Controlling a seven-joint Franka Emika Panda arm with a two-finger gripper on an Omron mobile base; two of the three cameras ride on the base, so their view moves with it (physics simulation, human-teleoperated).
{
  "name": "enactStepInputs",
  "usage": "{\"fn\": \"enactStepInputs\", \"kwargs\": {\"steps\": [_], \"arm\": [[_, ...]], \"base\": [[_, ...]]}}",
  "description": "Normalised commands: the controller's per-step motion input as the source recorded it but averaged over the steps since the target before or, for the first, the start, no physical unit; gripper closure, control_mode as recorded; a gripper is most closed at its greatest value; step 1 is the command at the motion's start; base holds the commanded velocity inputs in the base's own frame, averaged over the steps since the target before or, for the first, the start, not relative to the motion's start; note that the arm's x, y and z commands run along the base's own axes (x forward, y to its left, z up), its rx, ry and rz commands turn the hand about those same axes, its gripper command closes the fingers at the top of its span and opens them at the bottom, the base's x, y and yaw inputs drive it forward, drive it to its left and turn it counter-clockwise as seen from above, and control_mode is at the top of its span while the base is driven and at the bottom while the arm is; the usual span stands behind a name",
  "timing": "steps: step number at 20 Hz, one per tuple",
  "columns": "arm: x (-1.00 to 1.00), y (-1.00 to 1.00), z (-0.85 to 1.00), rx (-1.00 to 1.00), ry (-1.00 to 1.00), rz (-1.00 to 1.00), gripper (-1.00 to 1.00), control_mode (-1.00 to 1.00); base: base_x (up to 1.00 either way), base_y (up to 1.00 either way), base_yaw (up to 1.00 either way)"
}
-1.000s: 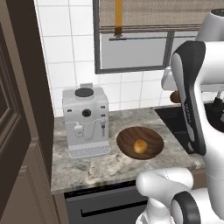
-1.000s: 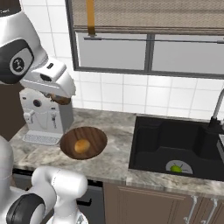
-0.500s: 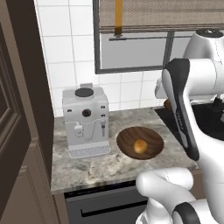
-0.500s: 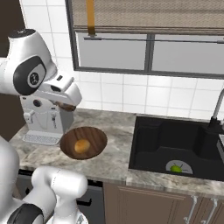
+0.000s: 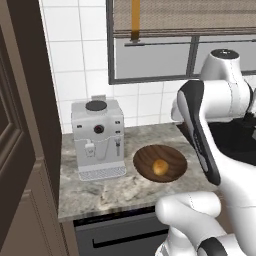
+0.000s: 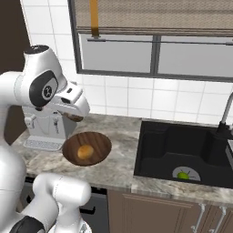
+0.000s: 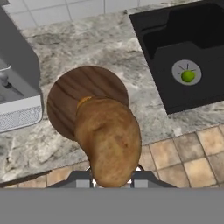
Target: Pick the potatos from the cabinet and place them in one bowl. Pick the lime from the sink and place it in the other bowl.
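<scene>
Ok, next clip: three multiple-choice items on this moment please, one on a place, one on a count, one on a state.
1. Where is the lime?
A. in the wooden bowl
B. in the sink
C. on the coffee machine

2. How many potatoes lie in the wooden bowl?
A. none
B. one
C. three

3. The gripper is:
A. shut on a potato
B. open and empty
C. shut on the lime

Key: 1 B, it sits on the drain of the sink. 2 B, a single potato lies there. 3 A, the hand view shows the held potato between its tips.

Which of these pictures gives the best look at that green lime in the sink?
The hand view: the lime sits in plain sight on the sink's round drain. The right base view shows it smaller. In the left base view the arm covers that part of the sink.
</scene>
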Motion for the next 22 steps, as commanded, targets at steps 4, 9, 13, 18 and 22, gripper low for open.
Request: {"fn": "enactStepInputs", "kwargs": {"steps": [4,9,13,18,22], "arm": [[0.25,0.0,-0.29,0.0,0.13,0.0,1.0,-1.0],[0.27,0.0,-0.34,0.0,0.14,0.0,1.0,-1.0],[0.27,0.0,-0.46,0.0,0.12,0.0,1.0,-1.0],[0.29,0.0,-0.52,0.0,0.09,0.0,1.0,-1.0],[0.34,0.0,-0.51,0.0,0.05,0.0,1.0,-1.0]], "base": [[0.0,0.0,0.0],[0.0,0.0,0.0],[0.0,0.0,0.0],[0.0,0.0,0.0],[0.0,0.0,0.0]]}}
